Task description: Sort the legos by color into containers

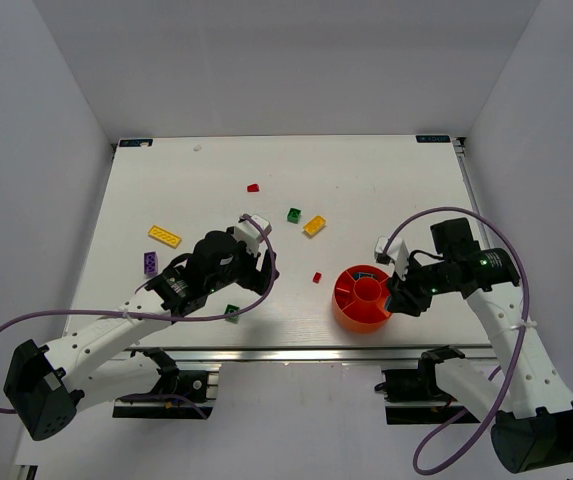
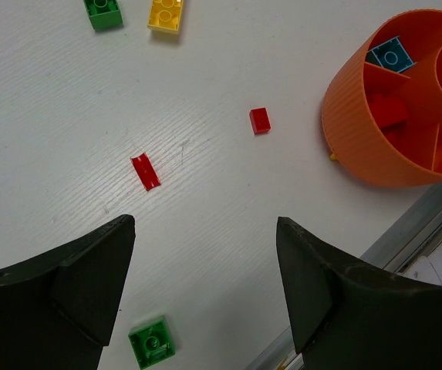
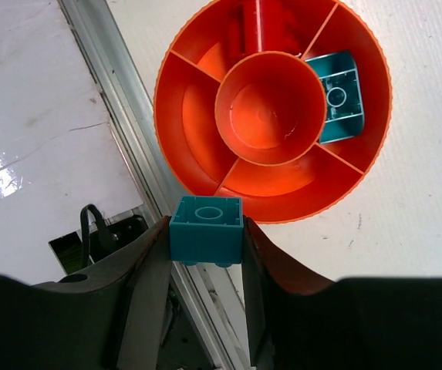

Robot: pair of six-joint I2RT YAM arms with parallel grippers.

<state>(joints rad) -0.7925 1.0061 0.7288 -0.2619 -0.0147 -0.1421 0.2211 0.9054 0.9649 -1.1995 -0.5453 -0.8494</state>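
The round orange-red tray (image 1: 347, 311) stands at the table's near right edge. My right gripper (image 3: 205, 240) is shut on a cyan brick (image 3: 206, 230) and holds it above the tray's right rim. A cyan plate (image 3: 338, 96) lies in one compartment and a red brick (image 2: 390, 112) in another. My left gripper (image 2: 205, 262) is open and empty above the table, left of the tray. A green brick (image 2: 152, 342) lies below it toward the table's near edge, and a red plate (image 2: 145, 171) and a small red brick (image 2: 260, 120) lie ahead of it.
A green brick (image 1: 294, 215), a yellow brick (image 1: 314, 225) and a red piece (image 1: 253, 187) lie mid-table. A yellow plate (image 1: 165, 236) and a purple brick (image 1: 151, 263) lie at the left. The table's metal edge rail (image 3: 120, 116) runs just beside the tray.
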